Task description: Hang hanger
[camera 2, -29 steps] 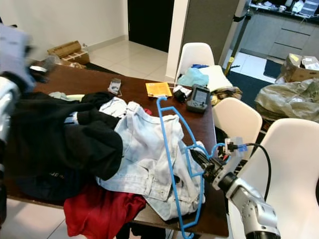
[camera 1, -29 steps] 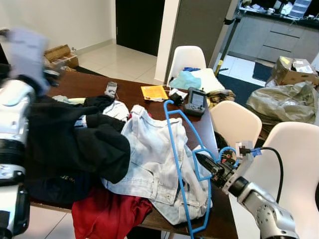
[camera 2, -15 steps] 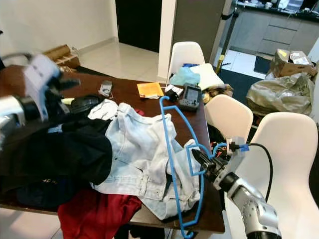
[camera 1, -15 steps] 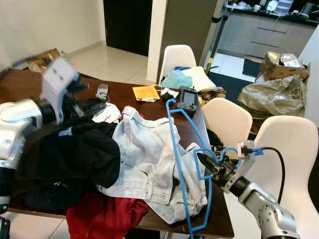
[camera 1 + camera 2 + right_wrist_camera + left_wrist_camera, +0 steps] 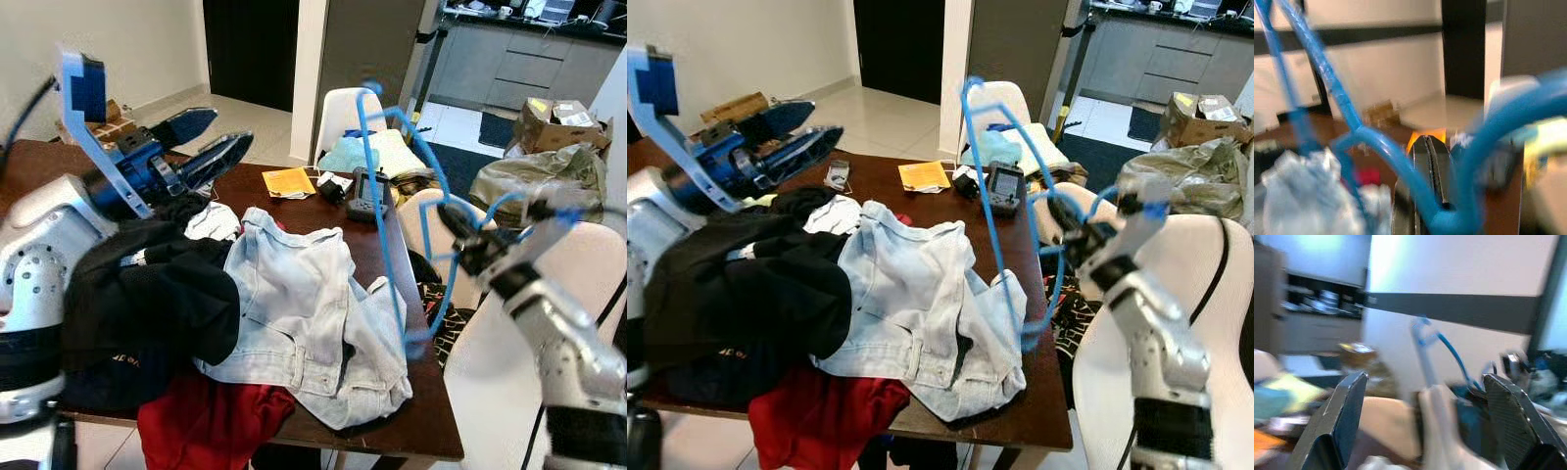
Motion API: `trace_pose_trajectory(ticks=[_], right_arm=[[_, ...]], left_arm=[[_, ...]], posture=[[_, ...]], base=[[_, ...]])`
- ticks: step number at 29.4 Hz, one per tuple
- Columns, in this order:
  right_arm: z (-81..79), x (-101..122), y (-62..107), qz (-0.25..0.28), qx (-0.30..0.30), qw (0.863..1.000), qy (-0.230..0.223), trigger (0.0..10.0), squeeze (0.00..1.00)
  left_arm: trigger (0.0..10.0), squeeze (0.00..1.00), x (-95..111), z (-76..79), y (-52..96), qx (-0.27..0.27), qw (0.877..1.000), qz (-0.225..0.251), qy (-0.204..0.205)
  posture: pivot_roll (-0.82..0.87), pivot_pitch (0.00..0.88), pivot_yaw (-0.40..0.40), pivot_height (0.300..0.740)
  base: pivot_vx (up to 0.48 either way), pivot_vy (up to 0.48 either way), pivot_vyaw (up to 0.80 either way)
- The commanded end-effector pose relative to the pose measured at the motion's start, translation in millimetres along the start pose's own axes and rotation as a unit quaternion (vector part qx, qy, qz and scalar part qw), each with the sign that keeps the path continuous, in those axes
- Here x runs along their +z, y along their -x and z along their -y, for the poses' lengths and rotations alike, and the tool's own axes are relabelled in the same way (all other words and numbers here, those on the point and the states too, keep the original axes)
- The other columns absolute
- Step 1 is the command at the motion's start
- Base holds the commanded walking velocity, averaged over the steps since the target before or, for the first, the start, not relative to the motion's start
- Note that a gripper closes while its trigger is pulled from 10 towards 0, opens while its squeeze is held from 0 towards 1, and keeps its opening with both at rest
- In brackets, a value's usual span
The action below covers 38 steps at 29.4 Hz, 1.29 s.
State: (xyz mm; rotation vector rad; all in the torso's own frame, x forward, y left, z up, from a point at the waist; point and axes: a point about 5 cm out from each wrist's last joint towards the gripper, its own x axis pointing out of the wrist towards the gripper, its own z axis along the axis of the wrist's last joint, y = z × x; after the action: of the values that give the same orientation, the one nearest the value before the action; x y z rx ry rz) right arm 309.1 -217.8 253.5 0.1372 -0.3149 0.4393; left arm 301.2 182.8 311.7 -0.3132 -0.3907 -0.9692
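My right claw (image 5: 453, 221) is clamped shut on the blue hanger (image 5: 392, 176), held in the air over the tabletop (image 5: 382, 250) edge at 3 o'clock. My left claw (image 5: 201, 142) hovers wide open and empty at 10 o'clock above the clothes pile (image 5: 225, 304). I'd keep the grip firm and swing slowly, hook uppermost, so nothing snags the jeans (image 5: 304, 313).

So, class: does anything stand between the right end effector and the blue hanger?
No. The right end effector is already shut on the blue hanger, which it holds in the air above the table edge. The left end effector is open, raised over the clothes pile.
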Motion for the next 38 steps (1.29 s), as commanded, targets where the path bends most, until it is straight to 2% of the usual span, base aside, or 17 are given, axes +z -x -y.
trace_pose_trajectory(ticks=[1,2,3,4,5,6,8,10,12,18,20,25,26,28,32,38], right_arm=[[-3.0,6,-0.5,0.003,0.006,1.000,0.012,10.0,0.00],[-10.6,14,-4.4,0.010,0.028,0.999,0.029,10.0,0.00],[-25.4,21,-9.6,0.015,0.061,0.997,0.046,10.0,0.00],[-25.4,21,-9.6,0.015,0.061,0.997,0.046,10.0,0.00],[-41.0,25,-14.2,0.019,0.095,0.993,0.060,10.0,0.00],[-41.0,25,-14.2,0.019,0.095,0.993,0.060,10.0,0.00],[-65.7,28,-21.5,0.021,0.146,0.986,0.077,10.0,0.00],[-65.7,28,-21.5,0.021,0.146,0.986,0.077,10.0,0.00],[-76.7,29,-23.0,0.024,0.183,0.980,0.075,10.0,0.00],[-79.5,32,-20.4,0.027,0.202,0.976,0.070,10.0,0.00],[-77.3,39,-15.3,0.030,0.213,0.974,0.074,10.0,0.00],[-80.1,43,-12.6,0.028,0.226,0.970,0.081,10.0,0.00],[-83.1,43,-11.9,0.026,0.234,0.968,0.083,10.0,0.00],[-87.4,43,-11.2,0.023,0.243,0.966,0.086,10.0,0.00],[-86.0,42,-11.4,0.015,0.240,0.966,0.093,10.0,0.00],[-84.7,41,-11.3,0.006,0.237,0.966,0.098,10.0,0.00]], left_arm=[[10.0,0.00,-6,0.7,1.6,-0.007,0.999,-0.001,0.033],[10.0,0.00,-12,3.2,1.1,-0.023,0.998,-0.002,0.061],[10.0,0.00,-19,4.4,0.8,-0.031,0.996,-0.007,0.084],[10.0,0.00,-19,4.4,0.8,-0.031,0.996,-0.007,0.084],[10.0,0.00,-25,5.6,-0.9,-0.040,0.994,-0.017,0.096],[10.0,0.00,-25,5.6,-0.9,-0.040,0.994,-0.017,0.096],[10.0,0.00,-31,8.0,-5.0,-0.054,0.992,-0.024,0.113],[10.0,0.00,-31,8.0,-5.0,-0.054,0.992,-0.024,0.113],[10.0,0.00,-26,8.9,-11.2,-0.062,0.992,-0.020,0.105],[10.0,0.00,-16,8.9,-13.2,-0.068,0.993,-0.007,0.096],[10.0,0.00,-6,7.9,-4.7,-0.073,0.994,-0.007,0.079],[10.0,0.00,-7,10.2,-0.5,-0.083,0.994,-0.027,0.066],[0.0,0.00,-10,12.5,-0.2,-0.092,0.993,-0.038,0.061],[0.0,0.00,-13,16.8,0.5,-0.115,0.990,-0.052,0.059],[0.0,0.00,-9,21.7,1.6,-0.145,0.986,-0.059,0.050],[0.0,0.00,-5,25.9,4.5,-0.169,0.982,-0.066,0.043]], posture=[[0.12,0.000,-0.036,0.740],[0.12,0.000,-0.033,0.740],[0.11,0.000,-0.031,0.740],[0.11,0.000,-0.031,0.740],[0.11,0.000,-0.029,0.740],[0.11,0.000,-0.029,0.740],[0.10,0.000,-0.022,0.740],[0.10,0.000,-0.022,0.740],[0.10,0.000,-0.026,0.740],[0.10,0.000,-0.025,0.740],[0.10,0.000,-0.024,0.740],[0.10,0.000,-0.026,0.740],[0.10,0.000,-0.025,0.740],[0.10,0.000,-0.024,0.740],[0.09,0.000,-0.021,0.740],[0.09,0.000,-0.021,0.740]], base=[[0.000,0.000,0.00],[0.000,0.000,0.00],[0.000,0.000,0.00],[0.000,0.000,0.00],[0.000,0.000,0.00],[0.000,0.000,0.00],[0.000,0.000,0.00],[0.000,0.000,0.00],[0.000,0.000,0.00],[0.000,0.000,0.00],[0.000,0.000,0.00],[0.000,0.000,0.00],[0.000,0.000,0.00],[0.000,0.000,0.00],[0.000,0.000,0.00],[0.000,0.000,0.00]])
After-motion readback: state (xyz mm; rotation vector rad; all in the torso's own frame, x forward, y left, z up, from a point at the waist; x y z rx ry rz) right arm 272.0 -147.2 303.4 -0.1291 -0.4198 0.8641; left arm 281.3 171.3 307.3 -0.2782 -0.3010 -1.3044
